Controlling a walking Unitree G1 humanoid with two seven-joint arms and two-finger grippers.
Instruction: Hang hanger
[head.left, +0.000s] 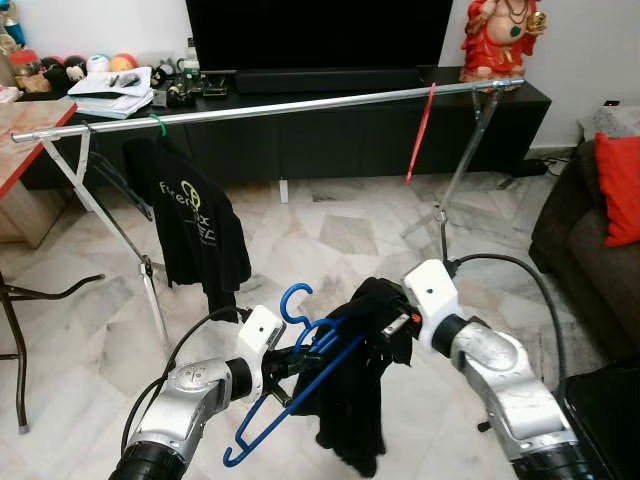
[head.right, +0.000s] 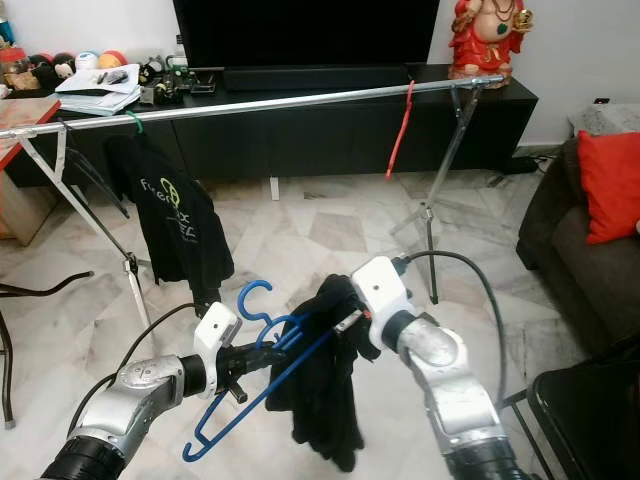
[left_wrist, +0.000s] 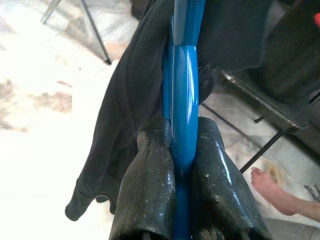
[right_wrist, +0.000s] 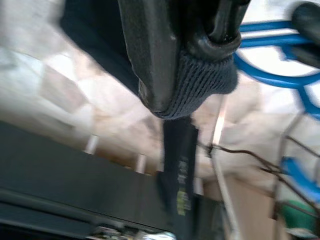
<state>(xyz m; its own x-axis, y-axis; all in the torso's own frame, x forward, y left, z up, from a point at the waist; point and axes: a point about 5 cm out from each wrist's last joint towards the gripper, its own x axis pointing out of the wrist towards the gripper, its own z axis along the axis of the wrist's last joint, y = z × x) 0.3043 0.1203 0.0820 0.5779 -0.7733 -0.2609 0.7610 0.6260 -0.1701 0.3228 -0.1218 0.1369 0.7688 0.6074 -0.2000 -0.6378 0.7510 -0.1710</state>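
Note:
A blue plastic hanger (head.left: 300, 375) with a dark garment (head.left: 360, 390) draped on it is held low in front of me, well below the metal clothes rail (head.left: 300, 103). My left gripper (head.left: 300, 352) is shut on the hanger's blue bar (left_wrist: 182, 110), its fingers (left_wrist: 150, 190) pressed on both sides. My right gripper (head.left: 392, 322) is shut on the garment's ribbed collar (right_wrist: 200, 85). The hanger's hook (head.right: 255, 295) points up and is free. A black printed T-shirt (head.left: 195, 225) hangs on a green hanger (head.left: 157, 123) on the rail. A red hanger (head.left: 421, 135) dangles further right.
The rail stands on crossed metal legs (head.left: 110, 215) over a marble floor. Behind it is a black TV cabinet (head.left: 330, 120) with a television. A dark sofa with a red cushion (head.left: 620, 185) is on the right. A person's bare foot (left_wrist: 272, 192) is on the floor.

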